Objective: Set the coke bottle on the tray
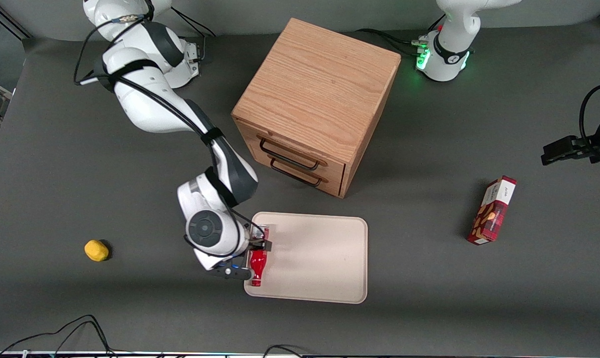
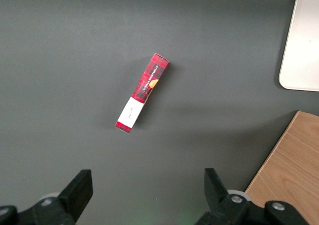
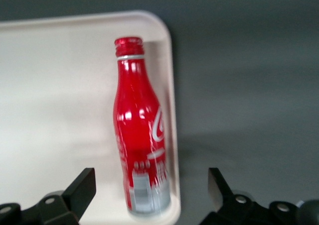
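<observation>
The coke bottle (image 1: 257, 266) (image 3: 139, 130), red with white lettering and a silvery base, lies flat on the beige tray (image 1: 319, 258) (image 3: 60, 85). It rests along the rim at the tray's edge toward the working arm's end, with its cap pointing toward the front camera. My right gripper (image 1: 258, 244) (image 3: 149, 190) hovers over the bottle's base end and is open. Its dark fingers (image 3: 79, 187) stand wide apart on either side of the bottle and do not touch it. One finger is over the tray, the other over the table.
A wooden drawer cabinet (image 1: 319, 99) (image 2: 289, 170) stands farther from the front camera than the tray. A red snack box (image 1: 492, 211) (image 2: 143, 93) lies toward the parked arm's end. A small yellow object (image 1: 96, 250) sits on the table toward the working arm's end.
</observation>
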Controlling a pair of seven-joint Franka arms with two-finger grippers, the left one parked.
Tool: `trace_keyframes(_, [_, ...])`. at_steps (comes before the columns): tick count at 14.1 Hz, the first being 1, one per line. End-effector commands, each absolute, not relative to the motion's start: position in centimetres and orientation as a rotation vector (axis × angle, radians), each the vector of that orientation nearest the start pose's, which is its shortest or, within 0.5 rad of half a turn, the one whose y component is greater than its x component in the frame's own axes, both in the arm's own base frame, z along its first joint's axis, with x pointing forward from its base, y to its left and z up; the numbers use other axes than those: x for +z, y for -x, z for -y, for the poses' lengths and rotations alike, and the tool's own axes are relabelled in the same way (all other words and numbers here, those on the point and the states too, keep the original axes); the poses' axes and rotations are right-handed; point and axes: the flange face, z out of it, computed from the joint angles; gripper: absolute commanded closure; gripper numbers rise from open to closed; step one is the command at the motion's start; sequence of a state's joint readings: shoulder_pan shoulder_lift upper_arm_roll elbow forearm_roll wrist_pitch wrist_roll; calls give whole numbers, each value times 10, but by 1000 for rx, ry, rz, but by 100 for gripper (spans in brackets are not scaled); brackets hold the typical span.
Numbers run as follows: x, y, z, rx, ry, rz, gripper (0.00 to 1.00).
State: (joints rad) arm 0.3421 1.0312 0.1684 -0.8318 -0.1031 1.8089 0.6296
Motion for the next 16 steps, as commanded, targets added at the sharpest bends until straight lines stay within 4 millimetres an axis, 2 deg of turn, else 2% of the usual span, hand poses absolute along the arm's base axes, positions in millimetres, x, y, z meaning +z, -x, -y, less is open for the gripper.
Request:
trace_keyframes(1, [379, -701, -280, 241, 3108, -272, 0])
trace_keyframes(5, [468, -668, -217, 238, 3126, -318, 0])
trace_keyframes(9, [515, -619, -140, 238, 3176, -193, 0])
trace_keyframes(11, [533, -593, -105, 233, 3190, -142, 0])
trace_keyframes(13, [542, -578, -78, 230, 3196, -172, 0])
trace_keyframes(15, [550, -570, -75, 242, 3165, -98, 0])
trace_keyframes(16, [554, -567, -65, 262, 3137, -132, 0])
